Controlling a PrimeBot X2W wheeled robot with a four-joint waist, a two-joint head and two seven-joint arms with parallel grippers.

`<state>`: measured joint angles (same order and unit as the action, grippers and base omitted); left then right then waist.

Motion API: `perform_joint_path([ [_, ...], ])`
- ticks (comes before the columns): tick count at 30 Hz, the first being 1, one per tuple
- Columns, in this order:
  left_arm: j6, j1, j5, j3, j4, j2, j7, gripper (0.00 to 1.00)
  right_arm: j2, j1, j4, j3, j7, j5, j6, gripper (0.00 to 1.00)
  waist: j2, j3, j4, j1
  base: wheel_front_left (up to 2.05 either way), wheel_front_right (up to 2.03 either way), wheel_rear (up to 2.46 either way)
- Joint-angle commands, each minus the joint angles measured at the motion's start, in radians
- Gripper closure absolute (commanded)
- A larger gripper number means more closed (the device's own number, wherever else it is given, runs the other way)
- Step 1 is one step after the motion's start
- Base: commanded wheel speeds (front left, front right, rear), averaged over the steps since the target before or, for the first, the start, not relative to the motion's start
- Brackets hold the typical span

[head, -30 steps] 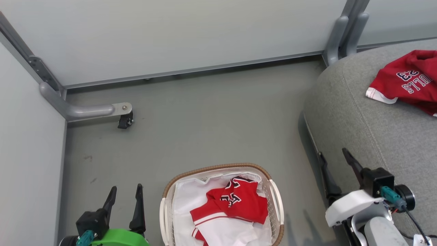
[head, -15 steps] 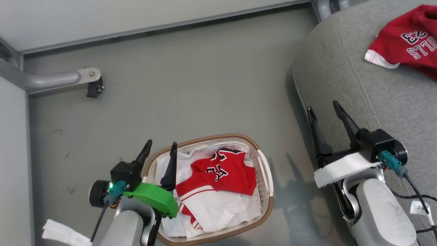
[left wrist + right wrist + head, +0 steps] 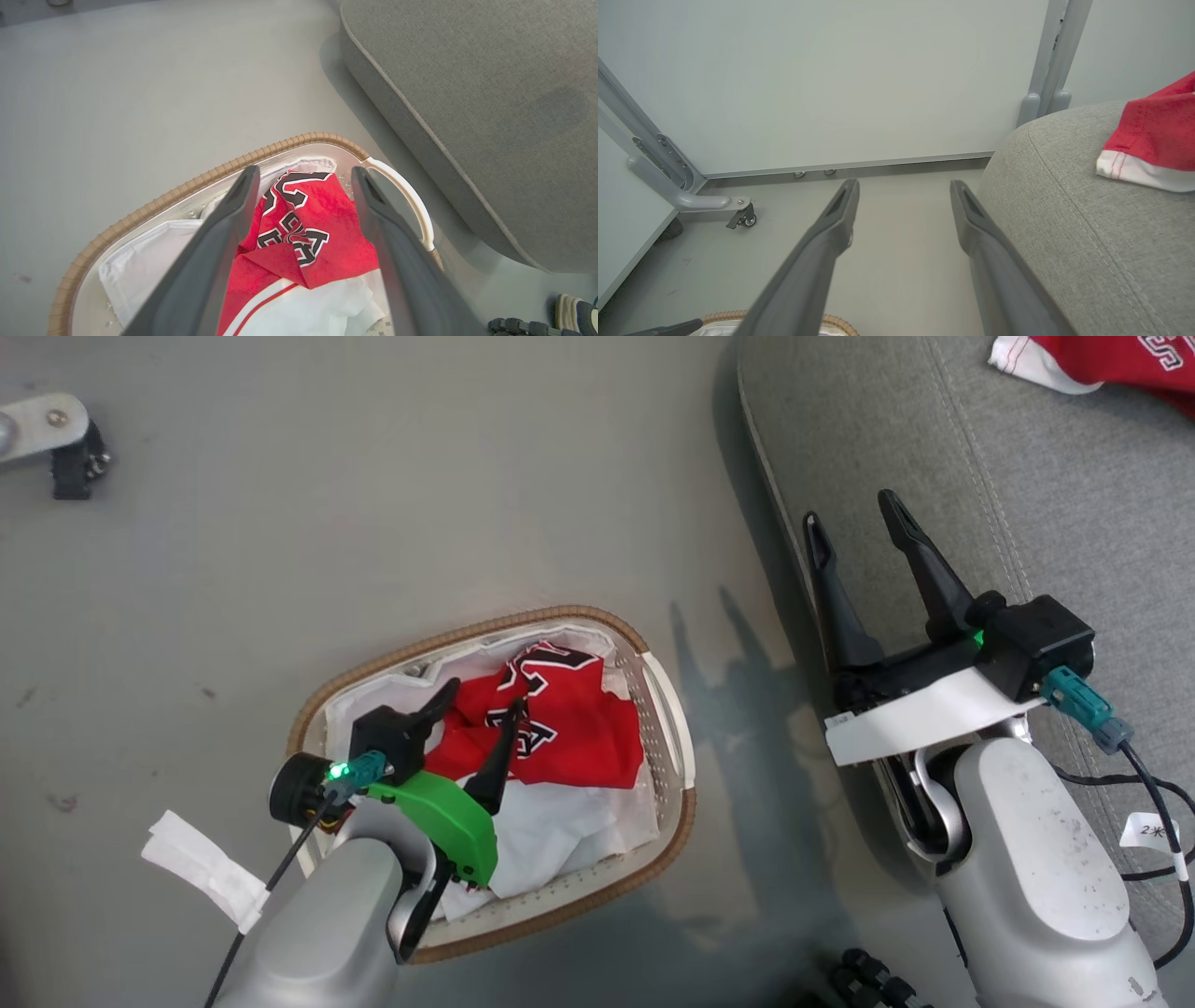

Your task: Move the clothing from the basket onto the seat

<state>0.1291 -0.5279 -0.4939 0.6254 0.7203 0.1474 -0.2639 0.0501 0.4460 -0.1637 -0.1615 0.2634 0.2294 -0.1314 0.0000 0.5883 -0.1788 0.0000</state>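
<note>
Left gripper (image 3: 485,693), fingers apart, poised just above the red clothing (image 3: 574,733) heaped toward the seat-side rim of the basket (image 3: 467,633), directly ahead of its tips; right gripper (image 3: 849,509), likewise spread and empty, farther off at the edge of the seat (image 3: 1027,476).

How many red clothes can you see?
2. One crumpled red jersey lies in the basket. Another red garment lies on the grey seat, at the head view's top right edge. More could be hidden under the white fabric in the basket.
</note>
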Motion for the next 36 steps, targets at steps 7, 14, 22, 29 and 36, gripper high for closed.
perform_joint_path([
  [7, 0.002, -0.108, -0.115, 0.123, 0.056, 0.071, -0.001, 0.00, 0.002, 0.058, 0.041, -0.039, 0.002, 0.036, 0.001, 0.00, 0.0000, 0.190, -0.113, 0.0000, 0.00, 0.00, 0.00],
  [14, 0.002, -0.181, -0.209, 0.227, 0.086, 0.101, -0.001, 0.00, 0.001, 0.085, 0.066, -0.048, 0.002, 0.056, 0.001, 0.00, 0.0000, 0.260, -0.135, 0.0000, 0.00, 0.00, 0.00],
  [22, 0.002, -0.231, -0.338, 0.380, 0.171, 0.111, -0.001, 0.00, 0.002, 0.094, 0.073, -0.058, 0.002, 0.057, 0.001, 0.00, 0.0000, 0.294, -0.149, 0.0000, 0.00, 0.00, 0.00],
  [29, 0.002, -0.253, -0.435, 0.470, 0.140, 0.132, -0.001, 1.00, 0.001, 0.090, 0.049, -0.056, 0.002, 0.051, 0.001, 0.00, 0.0000, 0.275, -0.131, 0.0000, 0.00, 0.00, 0.00],
  [36, 0.002, -0.191, -0.422, 0.437, 0.091, 0.140, -0.001, 1.00, 0.002, 0.078, 0.006, -0.053, 0.002, 0.047, 0.001, 0.00, 0.0000, 0.184, -0.106, 0.0000, 0.00, 0.00, 0.00],
])
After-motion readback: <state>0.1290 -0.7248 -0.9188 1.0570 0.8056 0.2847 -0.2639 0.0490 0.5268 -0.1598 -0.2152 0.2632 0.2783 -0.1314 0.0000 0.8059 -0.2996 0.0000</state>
